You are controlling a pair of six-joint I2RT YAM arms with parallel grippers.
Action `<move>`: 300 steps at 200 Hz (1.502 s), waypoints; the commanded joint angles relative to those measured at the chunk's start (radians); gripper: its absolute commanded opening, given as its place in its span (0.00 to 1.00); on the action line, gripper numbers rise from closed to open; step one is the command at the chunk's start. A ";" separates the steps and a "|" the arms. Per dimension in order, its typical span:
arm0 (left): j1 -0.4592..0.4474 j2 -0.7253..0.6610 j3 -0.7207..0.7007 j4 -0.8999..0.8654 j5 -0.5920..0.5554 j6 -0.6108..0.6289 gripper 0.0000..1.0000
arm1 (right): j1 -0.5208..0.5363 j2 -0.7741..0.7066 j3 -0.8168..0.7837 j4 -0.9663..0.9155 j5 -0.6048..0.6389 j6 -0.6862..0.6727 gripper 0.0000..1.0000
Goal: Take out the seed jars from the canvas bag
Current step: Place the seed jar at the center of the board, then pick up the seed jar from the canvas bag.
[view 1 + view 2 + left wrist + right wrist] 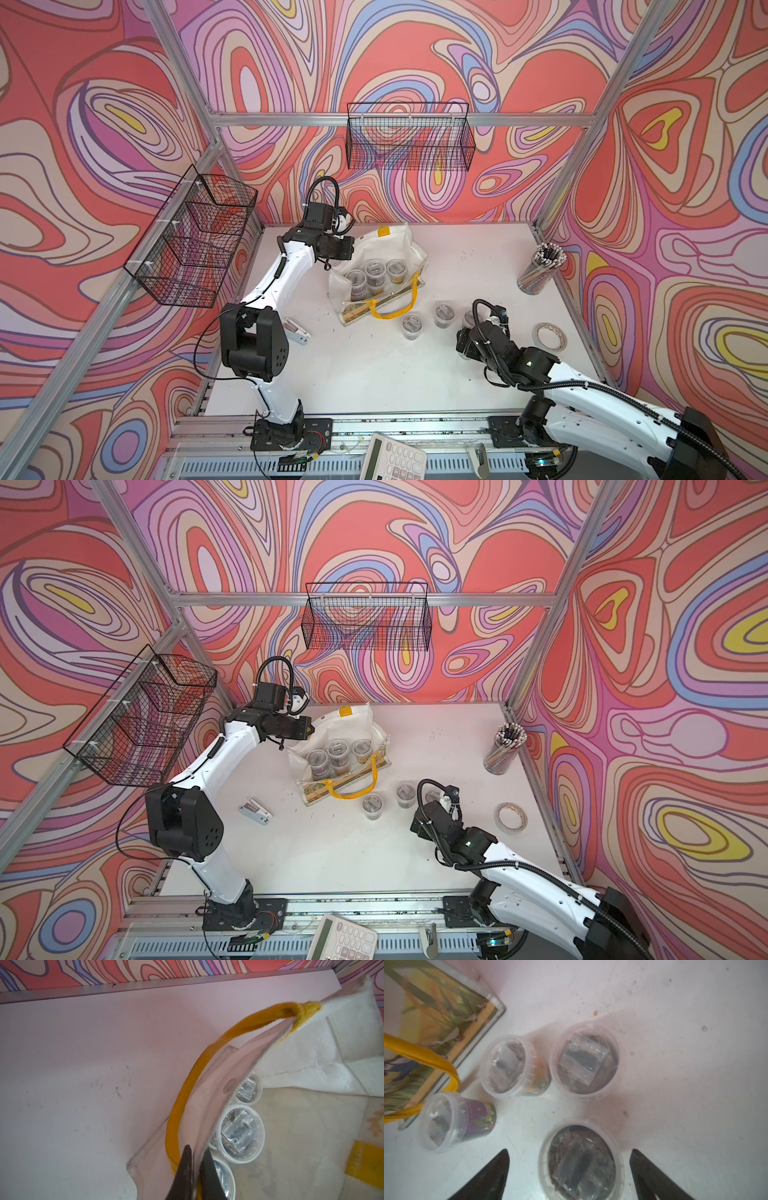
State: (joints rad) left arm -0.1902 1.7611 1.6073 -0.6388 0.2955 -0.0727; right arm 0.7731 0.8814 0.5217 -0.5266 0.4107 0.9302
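The canvas bag lies mid-table with its mouth spread, and three seed jars show inside it. My left gripper is shut on the bag's rim beside a yellow handle, holding it up above the jars. Several more seed jars stand on the table in front of the bag. My right gripper is open, with one fingertip on each side of the nearest jar and not touching it. In both top views the right gripper hides that jar.
A clear cup of pencils stands at the back right. A tape roll lies just right of my right arm. A small white stapler-like thing lies near the left arm. Wire baskets hang on the walls.
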 commanded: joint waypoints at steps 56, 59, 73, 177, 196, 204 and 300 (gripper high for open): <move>-0.003 -0.027 -0.013 -0.002 0.017 -0.014 0.00 | 0.003 0.213 0.461 0.029 -0.008 -0.268 0.94; -0.003 -0.026 -0.015 -0.001 0.017 -0.014 0.00 | 0.003 0.230 0.475 0.044 -0.016 -0.277 0.94; -0.003 -0.026 -0.011 -0.001 0.024 -0.016 0.00 | 0.003 0.316 0.550 0.096 -0.061 -0.313 0.94; -0.005 -0.037 -0.031 0.024 0.044 -0.026 0.00 | 0.024 0.873 1.055 0.114 -0.205 -0.449 0.93; -0.004 -0.037 -0.034 0.025 0.042 -0.027 0.00 | 0.024 0.948 1.083 0.107 -0.210 -0.444 0.93; -0.004 -0.038 -0.033 0.027 0.040 -0.026 0.00 | 0.024 0.970 1.094 0.103 -0.204 -0.444 0.93; -0.005 -0.045 -0.038 0.036 0.048 -0.027 0.00 | -0.010 1.104 1.160 0.128 -0.184 -0.423 0.92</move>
State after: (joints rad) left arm -0.1902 1.7458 1.5856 -0.6094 0.3225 -0.0906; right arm 0.7673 1.9450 1.6337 -0.4088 0.2127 0.5026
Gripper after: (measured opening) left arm 0.076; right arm 0.919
